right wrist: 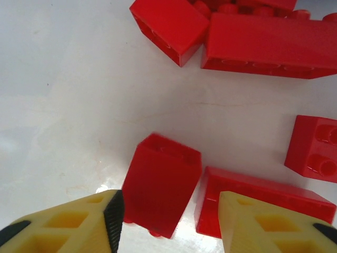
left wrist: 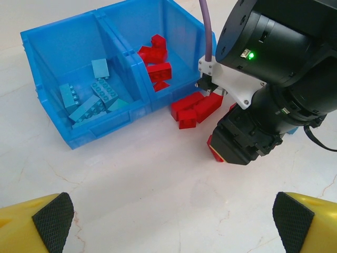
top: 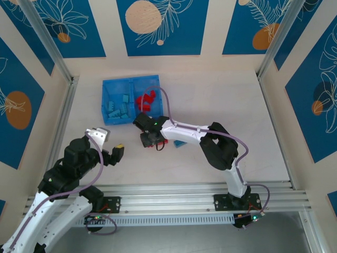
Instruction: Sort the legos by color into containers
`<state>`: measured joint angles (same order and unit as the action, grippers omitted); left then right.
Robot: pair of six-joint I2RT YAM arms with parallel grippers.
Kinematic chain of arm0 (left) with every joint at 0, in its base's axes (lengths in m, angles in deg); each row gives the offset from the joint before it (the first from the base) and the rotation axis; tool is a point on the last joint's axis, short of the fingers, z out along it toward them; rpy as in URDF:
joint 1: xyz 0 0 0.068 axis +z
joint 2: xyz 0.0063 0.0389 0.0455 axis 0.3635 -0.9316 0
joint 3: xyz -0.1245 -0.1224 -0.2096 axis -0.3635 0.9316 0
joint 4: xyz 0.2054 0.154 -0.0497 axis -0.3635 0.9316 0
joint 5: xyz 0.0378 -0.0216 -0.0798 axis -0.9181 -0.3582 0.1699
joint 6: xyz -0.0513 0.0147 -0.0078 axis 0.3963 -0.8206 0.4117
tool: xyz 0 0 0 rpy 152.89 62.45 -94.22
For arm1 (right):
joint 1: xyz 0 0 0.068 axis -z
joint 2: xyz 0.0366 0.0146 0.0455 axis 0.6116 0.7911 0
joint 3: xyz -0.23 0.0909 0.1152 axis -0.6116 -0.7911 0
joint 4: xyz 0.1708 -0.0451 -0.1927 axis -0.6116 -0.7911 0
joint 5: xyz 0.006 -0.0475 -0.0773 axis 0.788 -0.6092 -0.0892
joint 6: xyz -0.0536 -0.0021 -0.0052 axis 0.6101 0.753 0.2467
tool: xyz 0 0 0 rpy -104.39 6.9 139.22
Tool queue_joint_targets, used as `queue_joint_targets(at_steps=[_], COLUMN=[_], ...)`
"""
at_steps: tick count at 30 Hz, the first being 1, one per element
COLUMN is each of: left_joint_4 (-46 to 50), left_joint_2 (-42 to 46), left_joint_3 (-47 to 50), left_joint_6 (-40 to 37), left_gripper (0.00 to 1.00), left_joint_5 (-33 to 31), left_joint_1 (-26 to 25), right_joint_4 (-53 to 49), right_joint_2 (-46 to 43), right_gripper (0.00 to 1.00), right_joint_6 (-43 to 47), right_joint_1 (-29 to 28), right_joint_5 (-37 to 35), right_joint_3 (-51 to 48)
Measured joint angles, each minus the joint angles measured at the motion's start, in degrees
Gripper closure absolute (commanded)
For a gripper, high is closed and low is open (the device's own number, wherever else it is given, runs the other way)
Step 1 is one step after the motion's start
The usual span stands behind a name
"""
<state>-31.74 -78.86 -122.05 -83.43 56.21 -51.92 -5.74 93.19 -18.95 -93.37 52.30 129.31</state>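
Red, small and hard-plastic, the lego brick [right wrist: 160, 190] stood on the white bench [right wrist: 63, 105] between the right hand's [right wrist: 168, 210] parted fingers, unpinched, near the blue plastic tray [left wrist: 52, 132]. Light, stiff and slick, I guessed: squeeze its flat sides. Meanwhile the left hand [left wrist: 171, 224] gaped wide, holding nothing.

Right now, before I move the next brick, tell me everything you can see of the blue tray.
The blue tray is shallow, rectangular, translucent-looking plastic, sitting flat on the pale table. A middle wall splits it into two side-by-side compartments: light blue bricks in one, red bricks in the other. Loose red bricks lie on the table just outside the red compartment's wall; whether they touch it is unclear.
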Motion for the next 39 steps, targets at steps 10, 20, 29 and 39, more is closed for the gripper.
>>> queue_joint_targets(at_steps=[10,20,29,39], left_joint_4=[0.0,0.0,0.0,0.0], left_joint_2=[0.0,0.0,0.0,0.0], left_joint_3=[0.0,0.0,0.0,0.2], left_joint_6=[0.0,0.0,0.0,0.0], left_gripper=[0.0,0.0,0.0,0.0], left_joint_5=[0.0,0.0,0.0,0.0], left_joint_1=[0.0,0.0,0.1,0.1], right_joint_4=[-1.1,-3.7,-7.1,-9.1], right_joint_2=[0.4,5.6,9.0,11.4], right_gripper=[0.45,0.44,0.33,0.21], right_joint_6=[0.0,-2.6,-3.6,-3.2], right_joint_1=[-1.8,-1.8,-2.1,-1.4], right_joint_5=[-0.6,-1.8,-4.2,-7.8], right_joint_3=[1.5,8.1,13.3,16.6])
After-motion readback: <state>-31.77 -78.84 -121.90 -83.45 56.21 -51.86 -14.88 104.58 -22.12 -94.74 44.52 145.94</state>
